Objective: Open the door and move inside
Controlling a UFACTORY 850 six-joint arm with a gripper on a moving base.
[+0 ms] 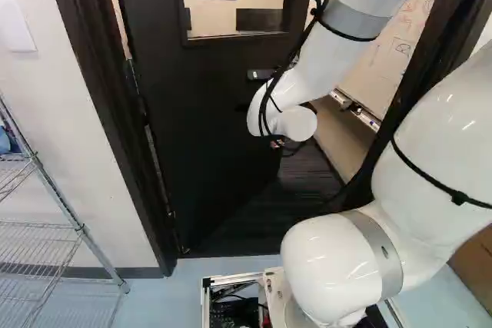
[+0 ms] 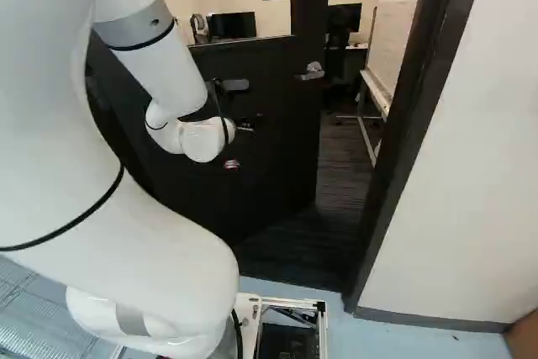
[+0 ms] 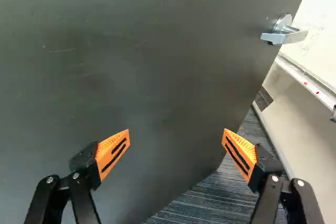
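Item: dark, flat-faced door with a glass pane [image 1: 200,128], standing ajar, leaning inward to the room. Item: silver metal lever handle [image 3: 286,36], jutting from the door near its free edge. Item: my black two-fingered hand with orange pads [image 3: 176,134], hanging before the door's face; fingers standing wide apart, gripping nothing. Contact with the door: cannot tell.

Hazards, as I am judging them. One: a closer, if fitted, may be pulling the door back onto my white jointed arm [image 1: 334,263] should I be pushing too weakly. Two: pads pressing at a slant may be skidding along the door. Three: on driving in, my metal-railed base [image 2: 294,302] may be clipping the dark door frame [image 2: 412,115] beyond the door's free edge, the gap being narrow.
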